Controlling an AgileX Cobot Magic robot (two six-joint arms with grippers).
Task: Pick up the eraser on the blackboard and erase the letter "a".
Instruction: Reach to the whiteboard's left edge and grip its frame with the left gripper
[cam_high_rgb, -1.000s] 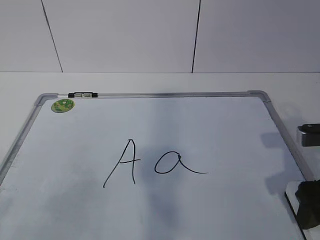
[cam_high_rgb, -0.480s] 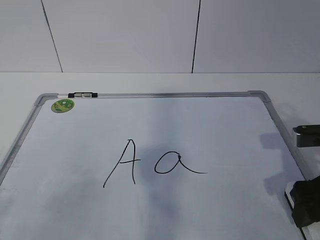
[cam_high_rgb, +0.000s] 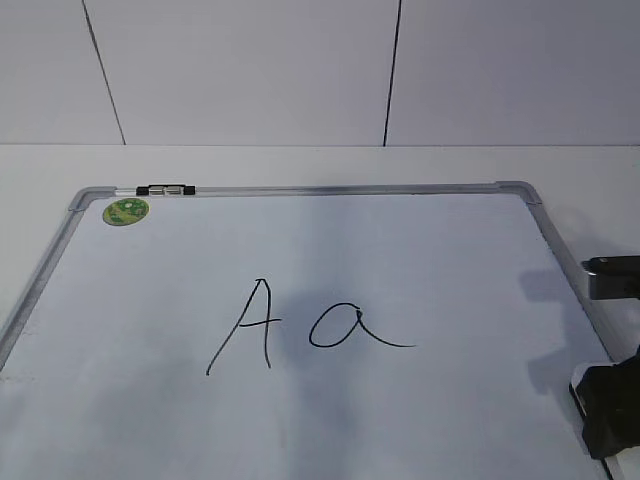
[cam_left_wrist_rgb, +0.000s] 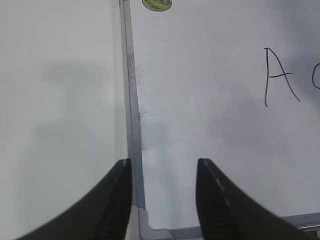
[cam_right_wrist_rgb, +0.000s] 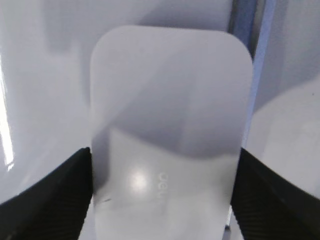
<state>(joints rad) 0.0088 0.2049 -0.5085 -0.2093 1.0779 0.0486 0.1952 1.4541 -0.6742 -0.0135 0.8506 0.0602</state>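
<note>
On whiteboard (cam_high_rgb: 420, 250): one eraser (cam_right_wrist_rgb: 167, 130) — right gripper (cam_right_wrist_rgb: 165, 200) fingers flank it | one letter "a" (cam_high_rgb: 352, 328) | left gripper (cam_left_wrist_rgb: 162, 200) spread — empty

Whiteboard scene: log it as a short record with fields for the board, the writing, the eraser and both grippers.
board: whiteboard, white surface in a grey frame, lying flat
sticker: green round sticker at the far left corner
writing: capital "A" on the left, letter "a" on the right, both intact
eraser: eraser near the board's right edge, flanked by the right gripper's fingers
right gripper: right gripper, fingers at the eraser's two sides; contact unclear
left gripper: left gripper open, empty, over the board's left frame
</note>
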